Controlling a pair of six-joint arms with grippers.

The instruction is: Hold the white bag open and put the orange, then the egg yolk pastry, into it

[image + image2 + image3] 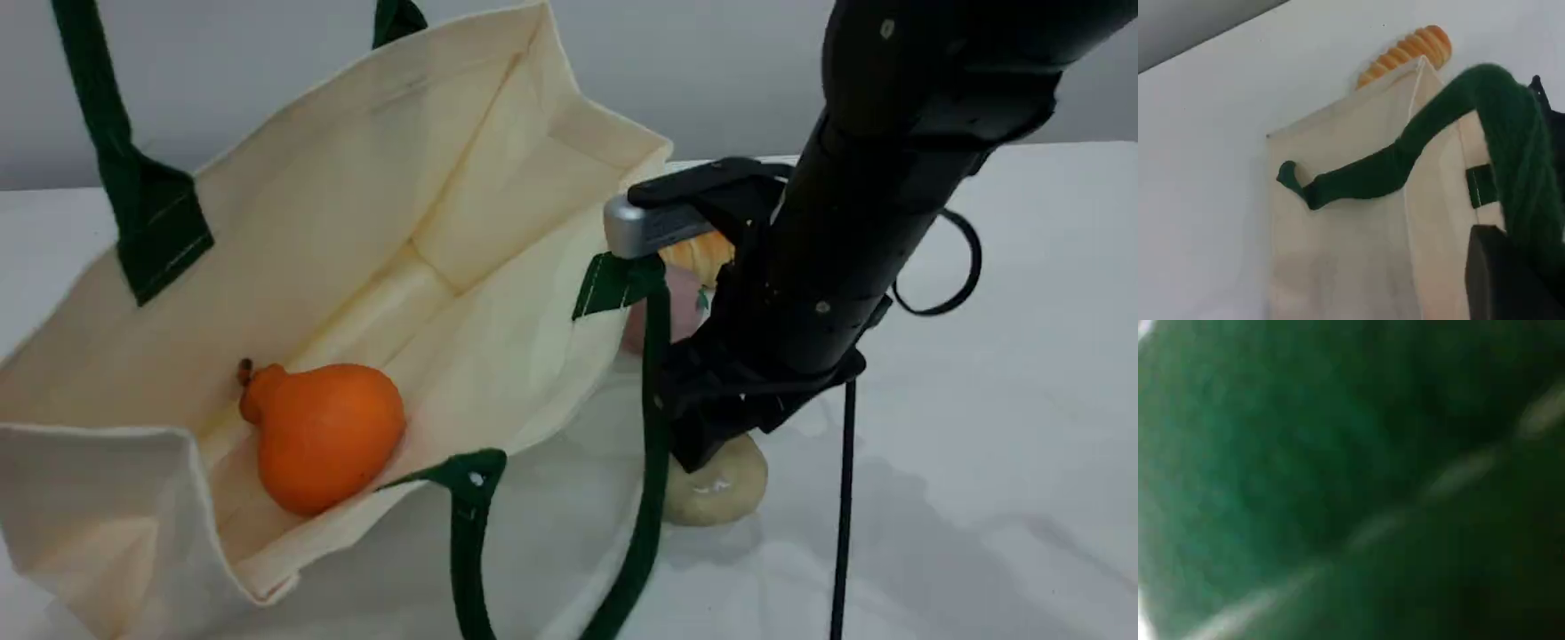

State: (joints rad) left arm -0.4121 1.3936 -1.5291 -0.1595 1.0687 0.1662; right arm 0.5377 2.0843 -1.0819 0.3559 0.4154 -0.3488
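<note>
Scene view: the white bag (356, 231) lies tipped on the desk (996, 373) with its mouth gaping toward the camera, and the orange (324, 436) rests inside it on the lower wall, stem end pointing left. The right arm (871, 196) slants down from the top right corner to just right of the bag's mouth. Its right pincer (711, 458) is pressed down onto the egg yolk pastry (720, 489), which sits on the desk just outside the bag, beside a hanging green strap (653, 400). Whether the fingers actually clasp the pastry cannot be told, as the arm hides them. Behind the arm a striped bread roll (702, 253) and a pink fruit (662, 311) peek out.

In the left wrist view the left pincer (1515, 273) is clamped on the bag's far green handle (1405, 160), lifting it above the cloth. The right wrist view is filled by blurred green strap.
</note>
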